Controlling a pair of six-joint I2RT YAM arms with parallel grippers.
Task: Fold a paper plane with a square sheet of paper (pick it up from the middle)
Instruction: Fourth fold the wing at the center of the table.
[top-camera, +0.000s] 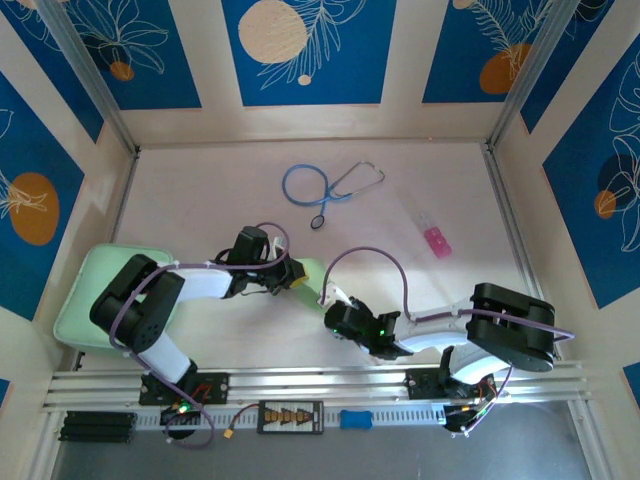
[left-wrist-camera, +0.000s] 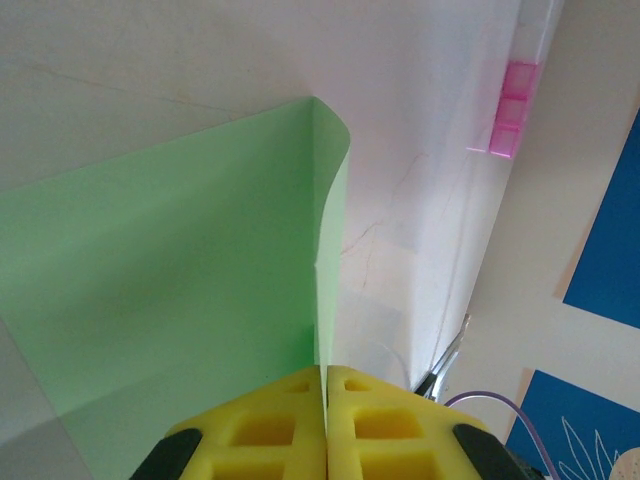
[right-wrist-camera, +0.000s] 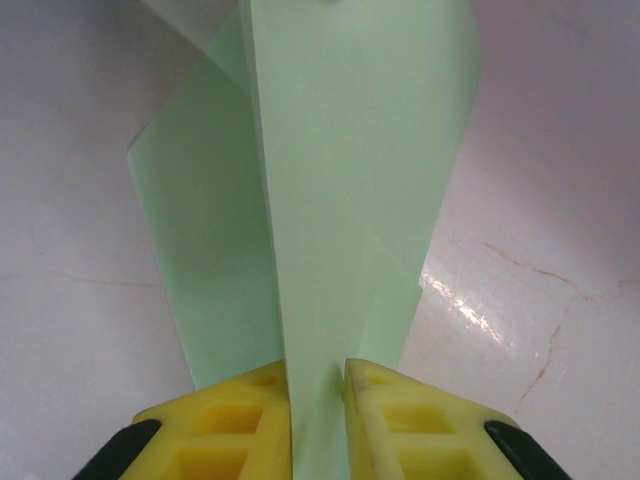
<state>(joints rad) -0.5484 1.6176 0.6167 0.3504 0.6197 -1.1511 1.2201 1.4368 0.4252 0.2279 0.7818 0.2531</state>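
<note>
- One clenched pincer is holding the square sheet of paper (right-wrist-camera: 350, 150): left gripper (left-wrist-camera: 325, 388) on its edge, right gripper (right-wrist-camera: 318, 385) part open around a fold.
- It is stretching lengthwise between them.

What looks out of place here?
Nothing damaged. The green paper, pinched by the left gripper alone, curls at its free edge. A stethoscope lies farther back, unrelated to folding.

Bright even light, faint shadows, table (right-wrist-camera: 462, 308) glare (right wrist view)
</note>
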